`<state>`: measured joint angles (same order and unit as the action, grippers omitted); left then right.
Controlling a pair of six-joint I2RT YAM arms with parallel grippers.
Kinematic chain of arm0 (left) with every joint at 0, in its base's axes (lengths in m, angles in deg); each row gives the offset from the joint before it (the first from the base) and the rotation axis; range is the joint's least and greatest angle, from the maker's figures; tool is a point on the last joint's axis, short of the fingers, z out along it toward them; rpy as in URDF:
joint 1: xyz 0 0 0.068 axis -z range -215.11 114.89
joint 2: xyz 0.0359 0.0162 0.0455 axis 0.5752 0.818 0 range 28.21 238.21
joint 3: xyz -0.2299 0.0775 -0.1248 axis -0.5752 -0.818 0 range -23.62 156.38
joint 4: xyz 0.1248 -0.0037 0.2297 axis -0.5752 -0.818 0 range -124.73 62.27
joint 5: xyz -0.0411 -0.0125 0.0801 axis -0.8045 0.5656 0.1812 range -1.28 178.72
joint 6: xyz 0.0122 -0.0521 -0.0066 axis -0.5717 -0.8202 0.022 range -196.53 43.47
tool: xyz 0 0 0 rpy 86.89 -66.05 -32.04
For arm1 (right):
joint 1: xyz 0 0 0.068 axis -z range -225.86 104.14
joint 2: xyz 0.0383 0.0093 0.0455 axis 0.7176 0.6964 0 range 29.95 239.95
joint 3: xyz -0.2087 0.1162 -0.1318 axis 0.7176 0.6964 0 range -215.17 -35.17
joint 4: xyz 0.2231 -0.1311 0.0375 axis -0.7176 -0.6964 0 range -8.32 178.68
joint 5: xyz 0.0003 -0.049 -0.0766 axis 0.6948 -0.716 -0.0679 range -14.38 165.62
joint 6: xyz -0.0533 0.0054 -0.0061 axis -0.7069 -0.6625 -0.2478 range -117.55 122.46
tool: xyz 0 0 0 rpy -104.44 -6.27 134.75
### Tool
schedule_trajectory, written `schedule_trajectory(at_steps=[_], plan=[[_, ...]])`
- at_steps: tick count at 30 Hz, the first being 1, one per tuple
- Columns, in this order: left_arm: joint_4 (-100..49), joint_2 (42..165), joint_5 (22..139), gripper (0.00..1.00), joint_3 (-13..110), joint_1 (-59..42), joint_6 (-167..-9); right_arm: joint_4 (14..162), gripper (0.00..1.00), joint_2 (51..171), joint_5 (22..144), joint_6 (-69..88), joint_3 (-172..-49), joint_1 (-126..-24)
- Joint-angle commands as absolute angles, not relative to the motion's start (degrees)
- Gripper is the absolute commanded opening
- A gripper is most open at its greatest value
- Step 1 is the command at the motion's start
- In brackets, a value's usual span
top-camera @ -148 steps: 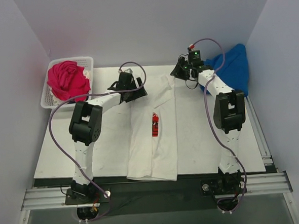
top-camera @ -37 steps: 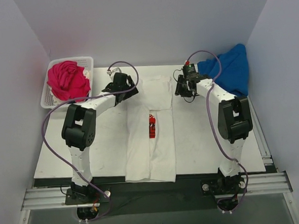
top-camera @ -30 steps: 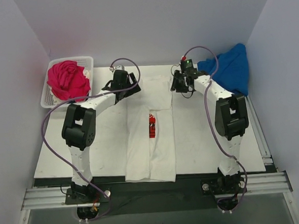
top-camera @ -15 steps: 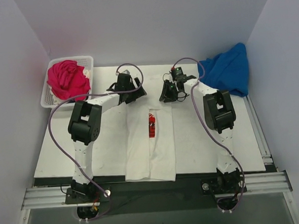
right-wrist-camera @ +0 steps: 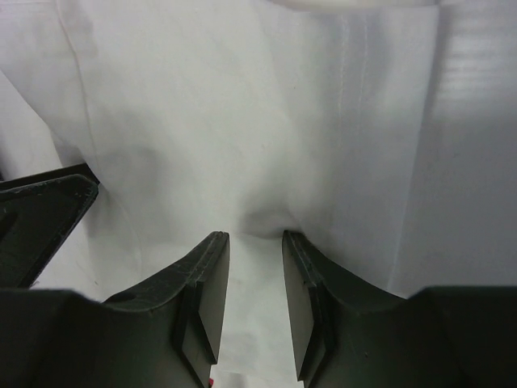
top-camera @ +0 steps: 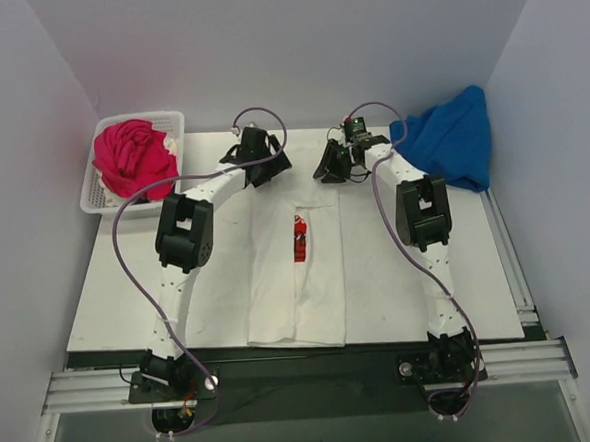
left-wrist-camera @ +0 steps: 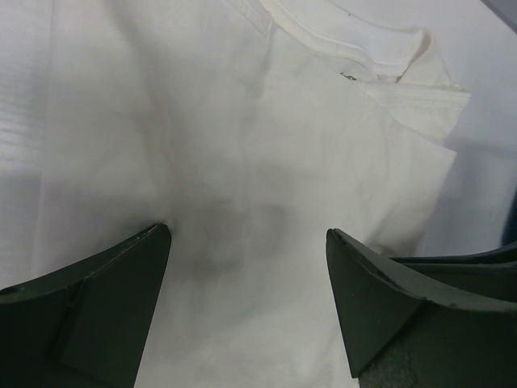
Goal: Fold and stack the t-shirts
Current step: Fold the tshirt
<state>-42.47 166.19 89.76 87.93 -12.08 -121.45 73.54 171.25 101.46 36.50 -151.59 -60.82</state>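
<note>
Materials and finish, all views
Large white cloth t-shirt with red chest print (top-camera: 296, 271): matt, soft, creased; crumpled magenta-pink shirt (top-camera: 131, 156) and bright blue shirt (top-camera: 450, 136): matt cloth; white lattice basket (top-camera: 93, 198): plastic; left pincer (left-wrist-camera: 248, 233): matt dark fingers.

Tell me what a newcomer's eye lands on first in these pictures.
The long white t-shirt stands out first, folded lengthwise down the middle of the table with a red print showing. The left tool and right tool meet at its far end. Next come the colours: a magenta shirt heaped in the white basket at far left, and a blue shirt bunched at far right.
</note>
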Motion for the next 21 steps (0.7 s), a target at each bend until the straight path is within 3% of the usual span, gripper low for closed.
schedule_trajectory(at_steps=[1, 11, 17, 21], plan=[[-47.7, 172.0, 89.2, 0.9, 93.5, -13.4, -122.4, 69.4, 0.34, 175.9, 101.7, 37.4, -157.3, -58.9], [-39.2, 180.5, 78.4, 0.9, 106.2, -17.5, -120.8, 77.2, 0.45, 180.5, 107.0, 40.0, -167.9, -53.9], [-20.4, 172.1, 71.1, 0.9, 96.2, -19.6, -119.2, 84.0, 0.47, 173.0, 109.8, 39.5, -164.4, -51.3], [-16.7, 161.9, 70.7, 0.9, 86.7, -21.0, -116.9, 84.2, 0.47, 161.3, 109.9, 38.8, -157.4, -49.9]])
